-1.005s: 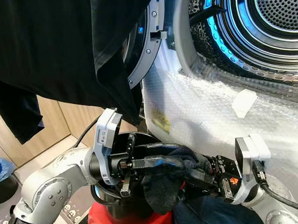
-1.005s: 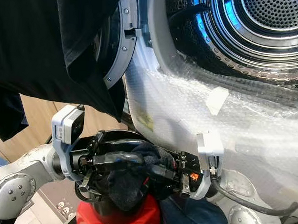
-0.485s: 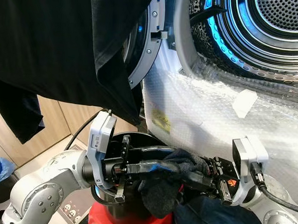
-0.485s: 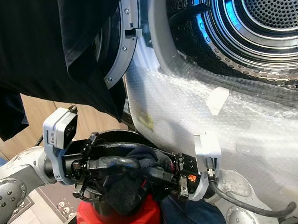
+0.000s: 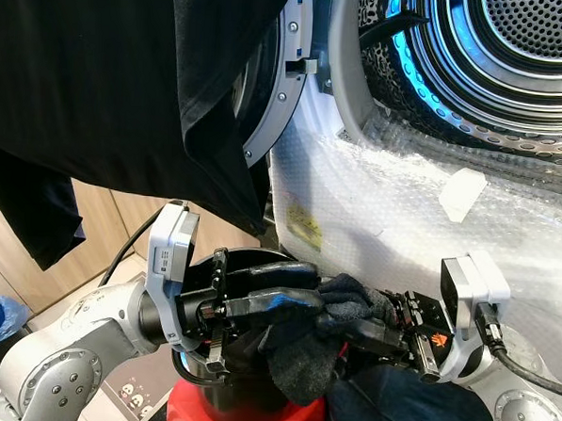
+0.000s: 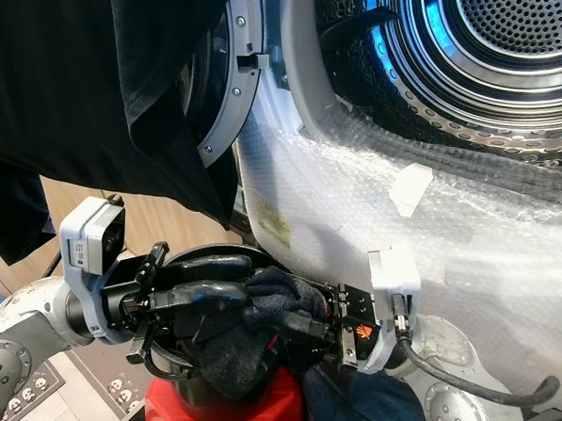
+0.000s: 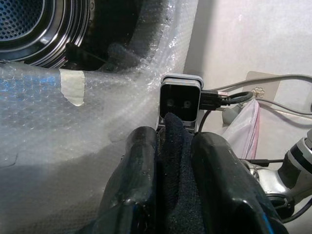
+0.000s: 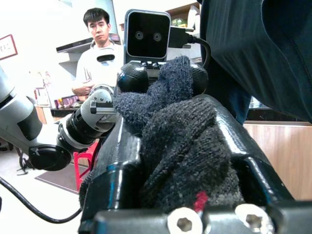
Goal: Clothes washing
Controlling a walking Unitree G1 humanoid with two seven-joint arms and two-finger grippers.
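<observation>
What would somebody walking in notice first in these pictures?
Low in the middle, the left gripper and the right gripper meet fingertip to fingertip, both clamped on one dark knitted sock above a black bucket. Above right gapes the open washing machine drum, its front wrapped in bubble wrap. A large black garment drapes over the upper left.
</observation>
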